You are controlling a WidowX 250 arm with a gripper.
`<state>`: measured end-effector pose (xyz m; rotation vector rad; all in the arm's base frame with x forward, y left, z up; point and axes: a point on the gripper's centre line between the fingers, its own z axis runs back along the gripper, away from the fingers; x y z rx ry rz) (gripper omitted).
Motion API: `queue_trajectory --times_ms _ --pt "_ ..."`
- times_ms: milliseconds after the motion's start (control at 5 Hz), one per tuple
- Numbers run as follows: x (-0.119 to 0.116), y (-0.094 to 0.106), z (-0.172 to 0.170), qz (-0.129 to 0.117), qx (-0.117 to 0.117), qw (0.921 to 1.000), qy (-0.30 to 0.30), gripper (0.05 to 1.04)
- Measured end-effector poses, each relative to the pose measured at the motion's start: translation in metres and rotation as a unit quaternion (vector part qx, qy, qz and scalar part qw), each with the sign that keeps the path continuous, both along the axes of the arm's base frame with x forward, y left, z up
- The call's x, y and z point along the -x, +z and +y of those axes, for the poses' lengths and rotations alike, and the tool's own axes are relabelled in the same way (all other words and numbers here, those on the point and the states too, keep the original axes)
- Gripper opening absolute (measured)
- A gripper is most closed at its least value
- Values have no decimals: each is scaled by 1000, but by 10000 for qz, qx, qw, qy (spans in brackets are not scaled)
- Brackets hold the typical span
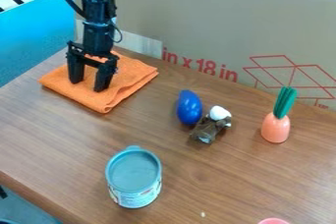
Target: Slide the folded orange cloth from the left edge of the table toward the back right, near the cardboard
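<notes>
Over folded cloth (128,81), parted jaws, perhaps touching

arm (97,12) upper left | end effector (88,85) down | fingers (76,71) apart

Black arm, black joint, loose dark cables.

The fixed camera looks down at a slant from above the six o'clock side of the wooden table (226,181), facing the cardboard panel (216,26) toward twelve. It sits near enough that the tin (134,179) at seven o'clock looms closer than the orange cloth (123,83) at ten.
</notes>
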<state>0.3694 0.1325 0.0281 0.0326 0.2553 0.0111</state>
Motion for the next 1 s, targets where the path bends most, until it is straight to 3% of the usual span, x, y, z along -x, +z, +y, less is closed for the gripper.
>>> queue_trajectory --times_ms 200,400,600,800,1000 --pt "14 9 1 -587 213 9951 771 1001" --pt "21 46 -3 -1276 184 9875 903 1001" --pt "26 91 -15 -2046 -253 9770 545 1001" --pt "34 90 -48 -1693 -391 9848 -65 1001" --pt "48 74 -93 -1183 -482 9905 -514 1001"
